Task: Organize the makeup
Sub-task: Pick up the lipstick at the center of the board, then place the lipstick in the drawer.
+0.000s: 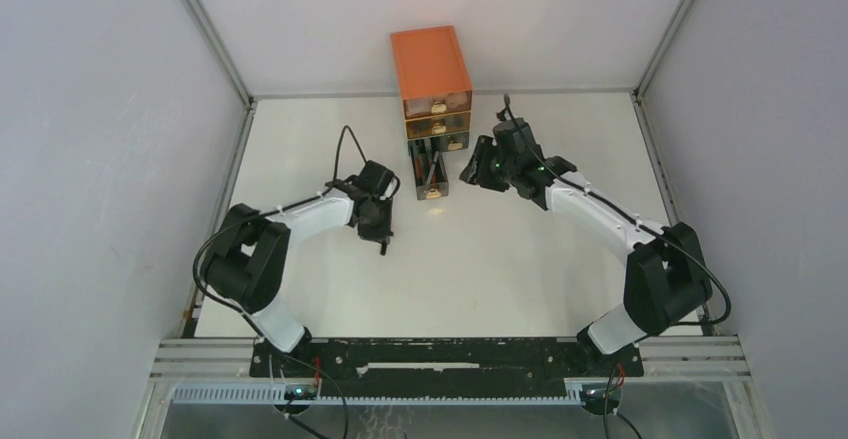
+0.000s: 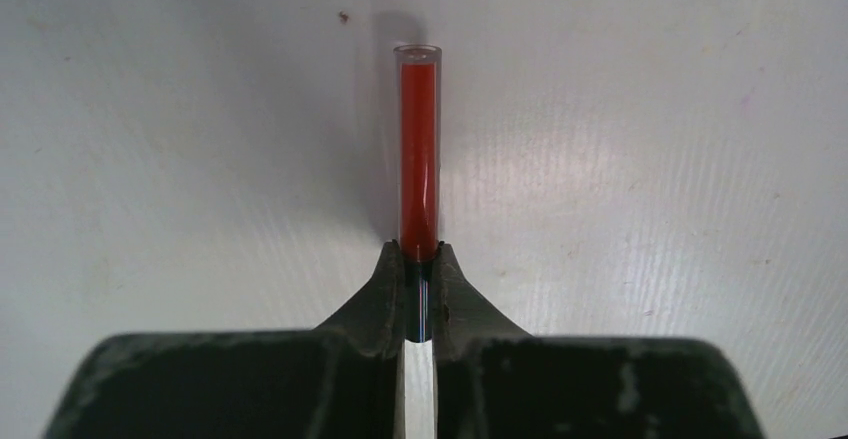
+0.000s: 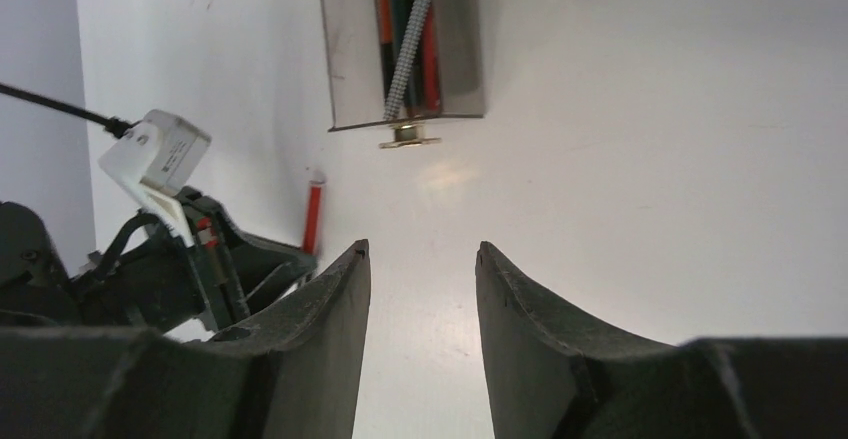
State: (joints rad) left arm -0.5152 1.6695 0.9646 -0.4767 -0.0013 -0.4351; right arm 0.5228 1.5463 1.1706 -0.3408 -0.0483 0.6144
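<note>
My left gripper (image 2: pixel 420 255) is shut on a red pencil with a clear cap (image 2: pixel 419 149), holding its dark end; the pencil points away over the white table. In the top view the left gripper (image 1: pixel 378 229) is left of the pulled-out bottom drawer (image 1: pixel 416 174). That drawer (image 3: pixel 350 49) holds several red and black pencils and a patterned brush handle (image 3: pixel 408 49). My right gripper (image 3: pixel 420 249) is open and empty, just right of the drawer (image 1: pixel 478 171). The red pencil (image 3: pixel 313 214) and the left gripper also show in the right wrist view.
The orange four-drawer chest (image 1: pixel 430 59) stands at the back centre against the wall. Its upper two drawers, with gold knobs (image 1: pixel 438 107), are shut. Metal frame rails (image 1: pixel 240 149) border the white table (image 1: pixel 500 269) left and right.
</note>
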